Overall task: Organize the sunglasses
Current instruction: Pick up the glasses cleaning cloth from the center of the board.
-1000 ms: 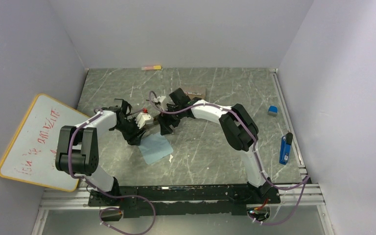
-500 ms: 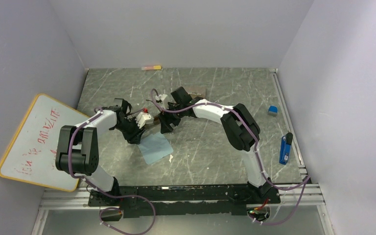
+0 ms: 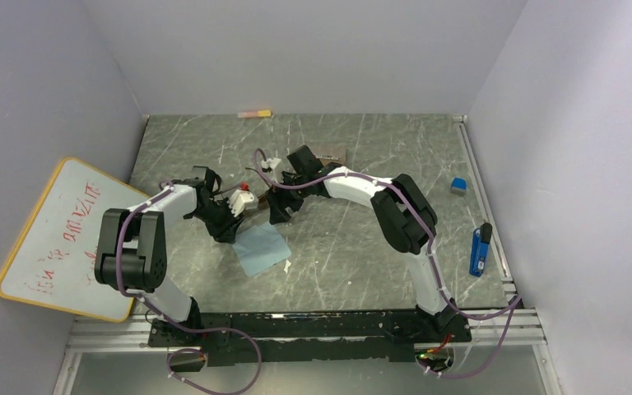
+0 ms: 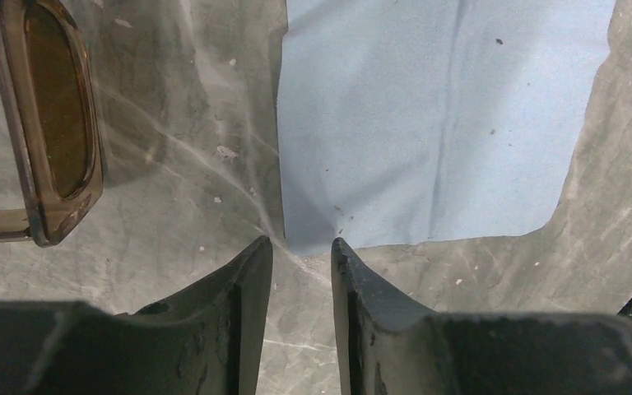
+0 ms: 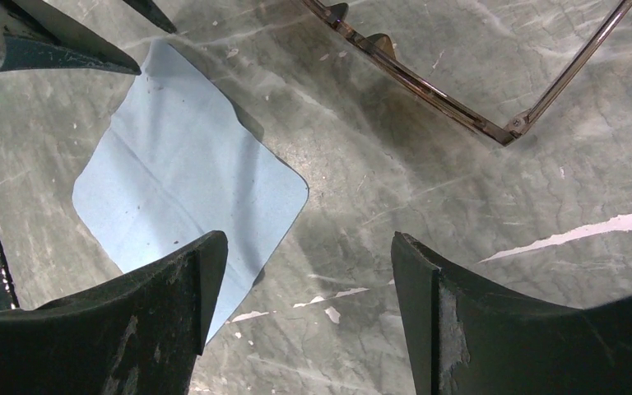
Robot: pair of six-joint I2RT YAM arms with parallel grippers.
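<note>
The thin-framed sunglasses (image 4: 49,107) with brown-amber lenses lie on the marble table between my two grippers; their frame and one temple (image 5: 428,82) cross the top of the right wrist view. A square light-blue cloth (image 3: 261,249) lies flat just in front of them. My left gripper (image 4: 300,247) hovers low at the cloth's (image 4: 444,115) far-left corner, its jaws a narrow gap apart with bare table showing between them. My right gripper (image 5: 309,271) stands wide open over bare table, its left finger (image 5: 164,304) above the cloth's (image 5: 181,181) edge.
A brown printed case (image 3: 329,153) lies behind the right gripper. A whiteboard (image 3: 49,239) leans at the left wall. A small blue block (image 3: 458,186) and a blue tool (image 3: 479,249) sit by the right rail. A pink-yellow stick (image 3: 254,113) lies at the back wall.
The left gripper's jaws have narrowed at the cloth's corner. Both arms have shifted only slightly; the right gripper stays open.
</note>
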